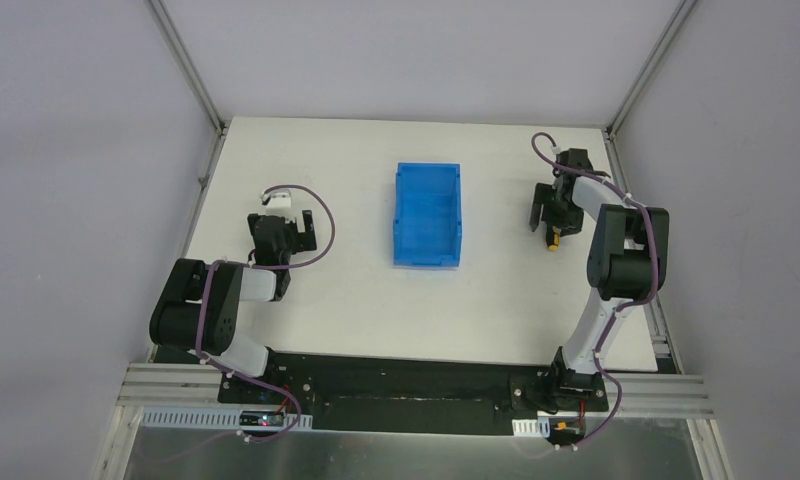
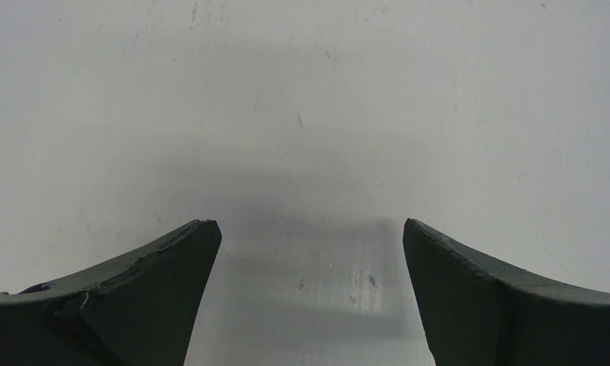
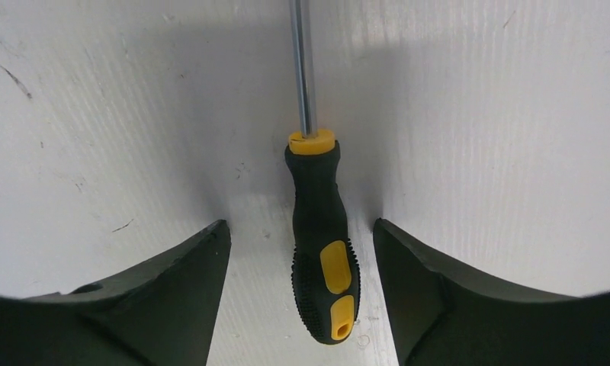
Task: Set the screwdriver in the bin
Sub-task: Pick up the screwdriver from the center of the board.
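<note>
Status: right gripper (image 3: 302,229) is wide open, straddling the screwdriver (image 3: 321,259) handle, not touching it. The screwdriver lies flat on the table (image 1: 326,300) to the right of the bin (image 1: 397,215), well apart. It looks light and rigid. The ribbed rubber handle should grip fine (the bare steel shaft would likely slip or roll). Take it mid-handle, across the yellow inserts. The left gripper (image 2: 309,225) is also open, with nothing between its jaws.

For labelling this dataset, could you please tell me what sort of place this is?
Probably a lab robot test cell: a white table boxed in by grey panels on aluminium posts, two arms bolted to its near edge, and a blue bin and screwdriver.
</note>
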